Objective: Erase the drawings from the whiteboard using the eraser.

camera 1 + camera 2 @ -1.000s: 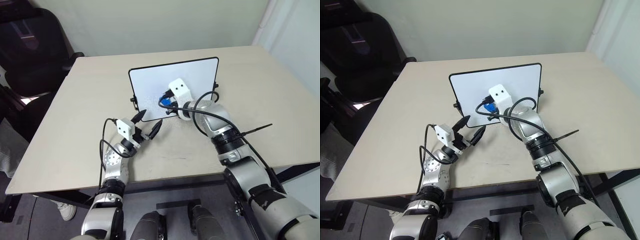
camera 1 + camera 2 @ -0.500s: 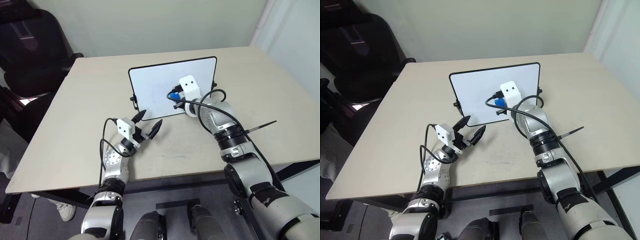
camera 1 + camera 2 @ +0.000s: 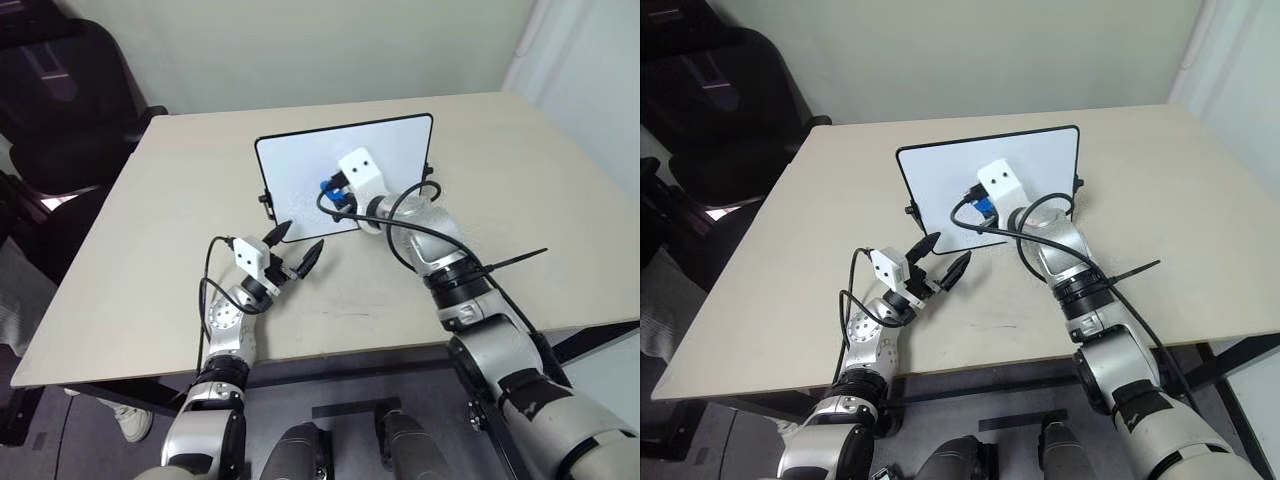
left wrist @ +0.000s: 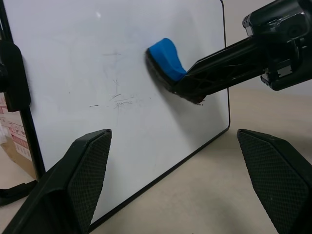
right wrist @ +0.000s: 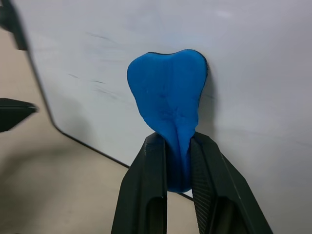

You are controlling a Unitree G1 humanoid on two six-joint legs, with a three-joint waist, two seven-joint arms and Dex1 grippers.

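on the worktop (image 3: pixel 520 180), toward its far side: whiteboard (image 3: pixel 300 165), propped near upright on small black side clips, face toward the robot.

item, right hand (image 5: pixel 174 161): clenched on the eraser (image 5: pixel 168 105), both black fingers pinching the narrow end of the blue block. the broad end lies pressed against the board face, roughly mid-board, as seen from the head views at (image 3: pixel 329 187).

item, left hand (image 3: pixel 298 247): released, fingers spread wide, holding nothing, hovering above the worktop just in front of the board's lower left corner and apart from it.

item, drawings (image 4: pixel 117 100): only faint thin traces show on the board, a few short strokes beside the eraser, on the side toward the clipped left edge. no bold blue scribble is visible; whether more lies hidden behind the right hand cannot be told.

judgement, step in hand: wiping. most of the mark seems gone; the residue beside the eraser looks to be the remaining work.

handling note: the next stroke likely wants to travel across those faint lines with the eraser's flat kept against the surface, not its edge. the board stands on light clips, so hard pressure could tip or slide it backward; moderate, even pressure seems wise. the pinch is at the eraser's tip, so a heavy sideways drag may twist it in the grasp.
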